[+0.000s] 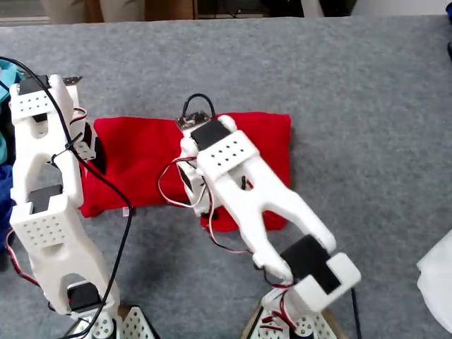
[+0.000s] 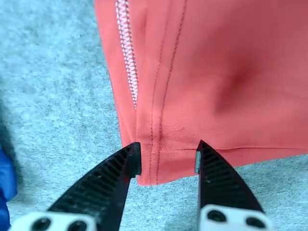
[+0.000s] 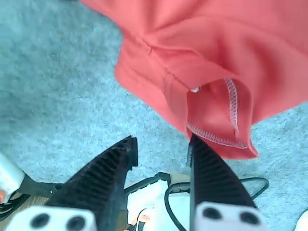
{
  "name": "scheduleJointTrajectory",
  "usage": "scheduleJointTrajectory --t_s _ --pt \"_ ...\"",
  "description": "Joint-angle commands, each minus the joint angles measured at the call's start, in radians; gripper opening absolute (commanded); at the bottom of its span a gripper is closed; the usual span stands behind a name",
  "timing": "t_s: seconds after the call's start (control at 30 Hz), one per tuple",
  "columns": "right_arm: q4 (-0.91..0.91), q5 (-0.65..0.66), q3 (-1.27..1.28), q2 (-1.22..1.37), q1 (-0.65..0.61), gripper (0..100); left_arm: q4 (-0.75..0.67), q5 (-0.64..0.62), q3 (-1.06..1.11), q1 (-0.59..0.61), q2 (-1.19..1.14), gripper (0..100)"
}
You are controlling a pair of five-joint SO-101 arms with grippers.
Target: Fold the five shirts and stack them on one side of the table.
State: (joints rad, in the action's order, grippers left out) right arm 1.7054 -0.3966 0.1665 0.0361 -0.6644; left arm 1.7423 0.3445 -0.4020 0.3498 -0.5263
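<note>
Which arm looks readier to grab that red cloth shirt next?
Probably left: the left gripper is open around a hem corner of the red cloth shirt; the right gripper is open at the edge of the fabric.

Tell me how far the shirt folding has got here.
Done: the red shirt lies flat, roughly rectangular, seemingly part-folded. In hand: left gripper and right gripper sit open at its edges, gripping nothing. Left: finish this fold, then stack; blue cloth nearby may be another shirt.

Red shirt on grey table
</note>
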Motion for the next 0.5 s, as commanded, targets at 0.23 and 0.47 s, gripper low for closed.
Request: scheduleJointTrajectory --t_s 0.23,0.47 --pt "-0.184 0.012 -0.03 -0.079 0.142 18.8 0.017 0.011 -0.037 0.012 0.015 20" --pt "-0.311 0.006 -0.03 0.013 0.255 9.6 0.017 0.011 -0.037 0.012 0.015 20"
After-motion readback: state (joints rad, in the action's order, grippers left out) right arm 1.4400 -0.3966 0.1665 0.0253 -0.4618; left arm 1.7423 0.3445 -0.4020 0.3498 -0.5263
